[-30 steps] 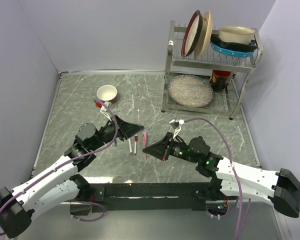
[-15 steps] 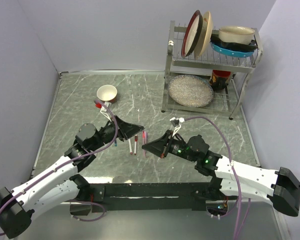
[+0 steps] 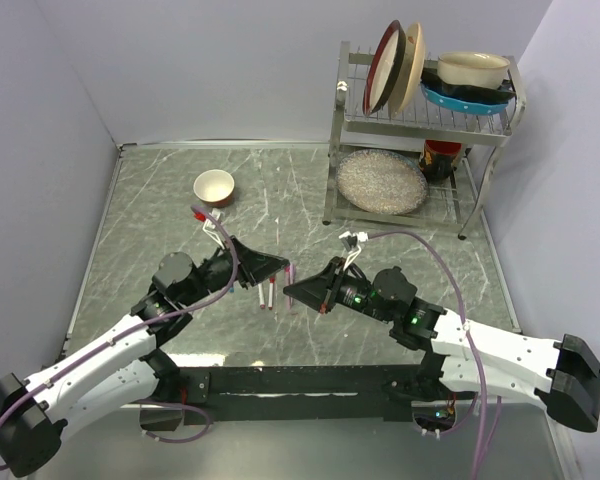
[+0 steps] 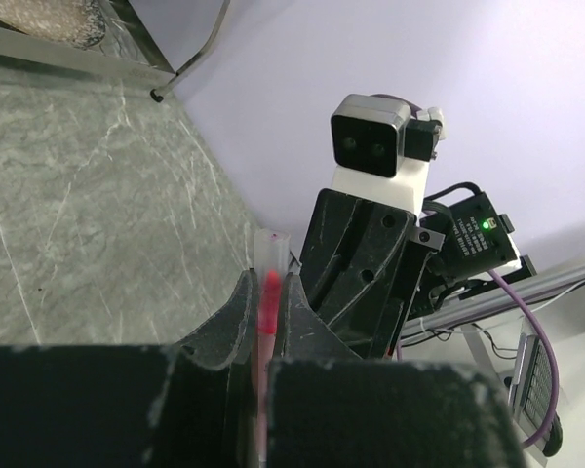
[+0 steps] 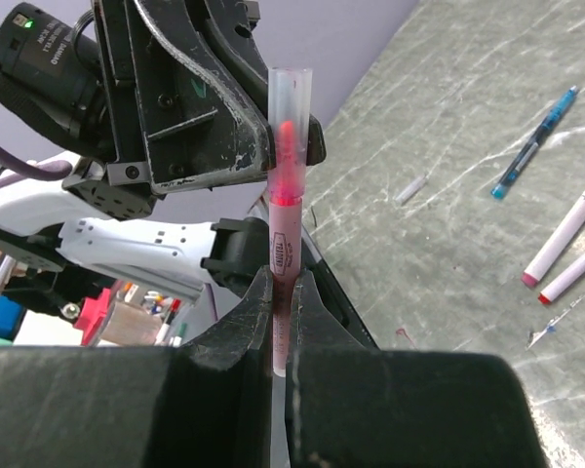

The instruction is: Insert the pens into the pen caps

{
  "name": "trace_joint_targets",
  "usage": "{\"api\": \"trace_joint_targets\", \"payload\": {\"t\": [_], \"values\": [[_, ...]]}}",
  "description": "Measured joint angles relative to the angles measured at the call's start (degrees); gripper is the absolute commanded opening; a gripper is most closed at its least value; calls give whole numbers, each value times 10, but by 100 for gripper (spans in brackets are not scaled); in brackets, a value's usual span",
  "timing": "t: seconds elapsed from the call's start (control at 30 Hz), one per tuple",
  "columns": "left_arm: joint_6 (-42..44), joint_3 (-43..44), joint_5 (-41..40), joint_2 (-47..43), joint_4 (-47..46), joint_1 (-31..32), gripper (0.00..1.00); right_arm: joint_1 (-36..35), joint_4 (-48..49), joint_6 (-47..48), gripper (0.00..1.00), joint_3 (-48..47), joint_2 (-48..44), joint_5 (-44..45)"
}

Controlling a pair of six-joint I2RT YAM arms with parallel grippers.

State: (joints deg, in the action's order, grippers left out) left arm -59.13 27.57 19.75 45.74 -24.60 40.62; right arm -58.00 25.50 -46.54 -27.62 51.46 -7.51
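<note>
Left gripper (image 4: 268, 300) is pinched tight on a clear pen (image 4: 270, 317) cap. Right gripper (image 5: 278, 291) is clamped on the pink pen's barrel (image 5: 282, 229). Both are held off the table (image 3: 160, 200), between the 2 arms. The tip looks to be well inside the cap.

Judgement: align the 2 axes, push slowly along the barrel, and stop once seated.

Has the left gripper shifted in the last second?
Yes. The left gripper has drifted away from the bowl, closing on the right gripper.
</note>
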Motion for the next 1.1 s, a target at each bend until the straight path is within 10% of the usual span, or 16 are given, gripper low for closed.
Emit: {"api": "trace_joint_targets", "payload": {"t": [0.23,0.4,0.63,0.8,0.97,1.1], "values": [[10,-1,-1,-6,-3,0,3,0,-24,1,0,-17,3,4],[15,-2,-1,-6,0,0,36,-2,-35,10,0,-22,2,7],[25,7,23,-10,51,6,45,2,-14,20,0,-27,1,3],[36,31,34,1,64,6,36,2,10,18,0,-19,1,-23],[35,35,66,32,34,6,1,4,4,16,1,-12,1,-22],[35,35,79,51,21,4,1,8,-7,12,22,-10,1,-16]]}}
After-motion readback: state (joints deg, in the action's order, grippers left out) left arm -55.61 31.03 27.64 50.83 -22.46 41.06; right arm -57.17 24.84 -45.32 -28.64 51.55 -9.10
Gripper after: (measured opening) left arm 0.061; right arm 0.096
